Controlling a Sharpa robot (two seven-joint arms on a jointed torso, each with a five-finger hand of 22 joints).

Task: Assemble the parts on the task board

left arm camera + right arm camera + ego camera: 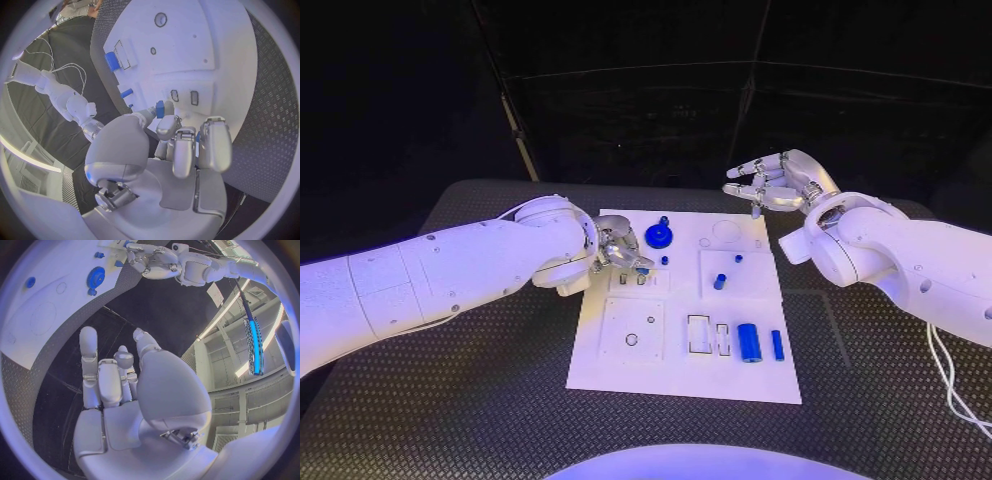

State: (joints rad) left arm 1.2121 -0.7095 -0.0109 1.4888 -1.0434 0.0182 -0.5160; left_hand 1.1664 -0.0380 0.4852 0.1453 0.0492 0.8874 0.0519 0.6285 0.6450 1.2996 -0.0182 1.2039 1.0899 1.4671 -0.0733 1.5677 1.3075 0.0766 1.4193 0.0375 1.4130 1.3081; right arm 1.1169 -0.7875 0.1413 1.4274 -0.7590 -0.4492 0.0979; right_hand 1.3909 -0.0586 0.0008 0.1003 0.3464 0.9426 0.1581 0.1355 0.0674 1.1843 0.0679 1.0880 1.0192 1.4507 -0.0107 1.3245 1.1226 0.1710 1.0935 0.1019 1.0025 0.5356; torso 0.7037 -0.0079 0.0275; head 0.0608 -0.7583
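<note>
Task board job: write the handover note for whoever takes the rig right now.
Left hand: over the white task board, pinching a small blue part at its fingertips above two small slots.
Right hand: holds nothing, fingers apart, beyond the board's far edge.
Done: blue gear sits at the board's far end; small blue pegs stand mid-board.
Left: blue cylinder and thin blue bar lie loose on the near end.

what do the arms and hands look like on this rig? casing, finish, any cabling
Both arms are smooth, rounded white shells with bulbous joint housings. The left hand and right hand are silver metal with many segmented fingers and pale pads on the palm and fingers. A thin white cable hangs beside the right arm. No markings are legible.
</note>
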